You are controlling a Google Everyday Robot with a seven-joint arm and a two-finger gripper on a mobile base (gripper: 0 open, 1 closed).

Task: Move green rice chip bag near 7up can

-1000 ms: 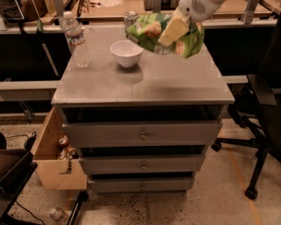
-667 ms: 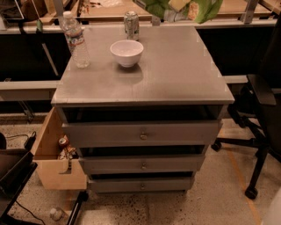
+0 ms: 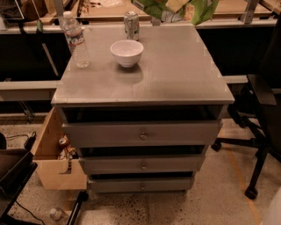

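The green rice chip bag point(image 3: 193, 11) hangs clear above the table point(image 3: 175, 74), over its far edge and to the right of the 7up can point(image 3: 131, 25). I cannot tell where it is to be taken from here. The hand above the bag is clenched.
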